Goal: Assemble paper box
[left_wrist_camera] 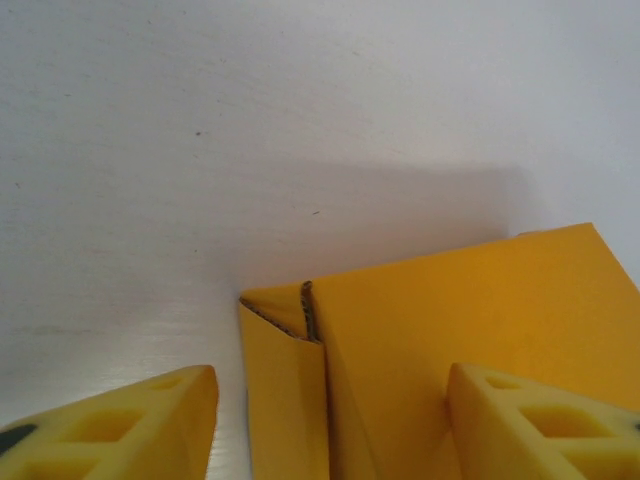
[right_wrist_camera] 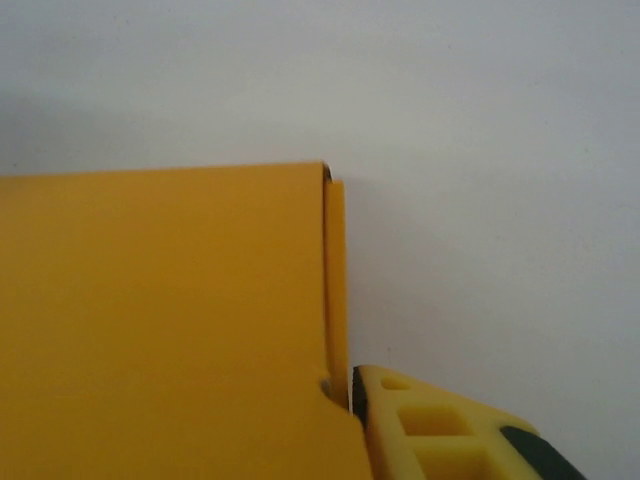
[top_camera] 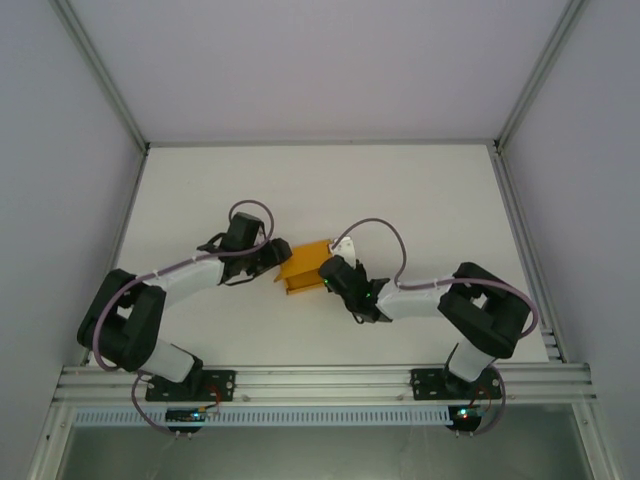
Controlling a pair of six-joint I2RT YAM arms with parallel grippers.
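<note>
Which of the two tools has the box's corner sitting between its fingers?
The left tool: its two yellow fingers straddle a folded corner of the paper box. The right tool has a finger beside the box's edge.

I can read no text, label, brand or number from here; the paper box (top_camera: 303, 268) is plain orange-yellow card on every face I see.

arms (top_camera: 190, 272): black joints, white links | cables (top_camera: 250, 203): mauve loops | claw fingers (left_wrist_camera: 485, 440): yellow, hollowed
</note>
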